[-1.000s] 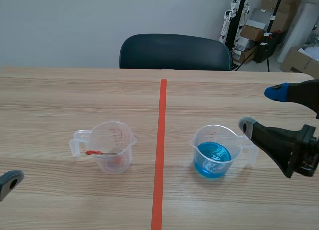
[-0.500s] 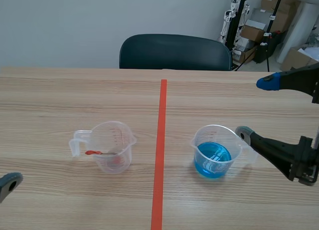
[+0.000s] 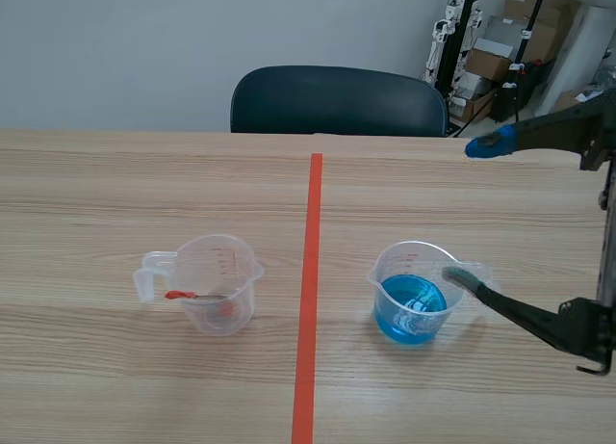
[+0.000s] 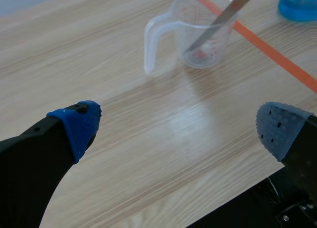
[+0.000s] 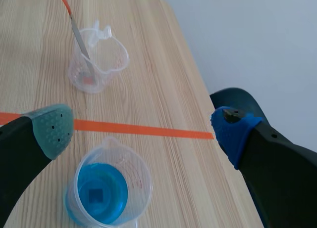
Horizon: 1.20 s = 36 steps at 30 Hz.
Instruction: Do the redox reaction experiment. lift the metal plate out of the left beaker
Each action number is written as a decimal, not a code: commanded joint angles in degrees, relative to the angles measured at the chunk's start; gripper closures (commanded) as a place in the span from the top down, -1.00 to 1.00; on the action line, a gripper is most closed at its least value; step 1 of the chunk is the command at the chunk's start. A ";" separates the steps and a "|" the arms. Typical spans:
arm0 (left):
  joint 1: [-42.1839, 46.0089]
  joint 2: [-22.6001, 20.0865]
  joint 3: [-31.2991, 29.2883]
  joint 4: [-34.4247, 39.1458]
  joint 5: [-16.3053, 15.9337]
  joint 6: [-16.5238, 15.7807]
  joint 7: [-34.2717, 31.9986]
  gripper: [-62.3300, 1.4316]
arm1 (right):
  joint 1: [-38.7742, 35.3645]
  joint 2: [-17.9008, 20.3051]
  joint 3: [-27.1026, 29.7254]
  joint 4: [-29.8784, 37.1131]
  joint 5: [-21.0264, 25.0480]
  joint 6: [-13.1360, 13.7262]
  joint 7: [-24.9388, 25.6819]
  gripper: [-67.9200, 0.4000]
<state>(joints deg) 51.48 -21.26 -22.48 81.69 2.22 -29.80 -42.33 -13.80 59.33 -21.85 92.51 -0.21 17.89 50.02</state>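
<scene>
While the metal plate [image 4: 223, 16] is being propped slantwise inside the left beaker [image 4: 181, 25], well ahead of the left gripper [image 4: 178, 129], that claw's fingers are being held wide apart on nothing. Blue liquid [image 5: 99, 193] is being contained in the right beaker [image 5: 142, 188] just below the right gripper [image 5: 138, 124], likewise spread open and empty.

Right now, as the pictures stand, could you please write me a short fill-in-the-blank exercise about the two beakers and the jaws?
1. The right beaker holds a ____ liquid.
2. The metal plate leans in the other beaker, which stands ____ of the tape line.
3. The left arm's jaws stand ____ and hold nothing.

Missing words: blue; left; open.
</scene>
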 commanded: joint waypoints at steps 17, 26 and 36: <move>-13.60 12.81 2.64 -38.66 23.34 10.14 -35.91 1.00 | 8.31 -12.57 -6.01 -8.96 -14.71 -3.37 3.74 0.69; -23.56 12.94 2.64 -52.00 25.27 16.74 -46.70 1.00 | 14.69 -17.86 -12.98 -12.13 -17.84 -3.34 2.16 0.69; -27.58 12.96 2.64 -51.56 25.49 17.25 -46.70 1.00 | 22.34 -23.41 -21.42 -16.87 -18.10 -3.34 0.15 0.69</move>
<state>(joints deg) 23.24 -7.81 -19.31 28.82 28.08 -12.43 -86.41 7.18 36.14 -43.29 75.72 -18.76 14.79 49.63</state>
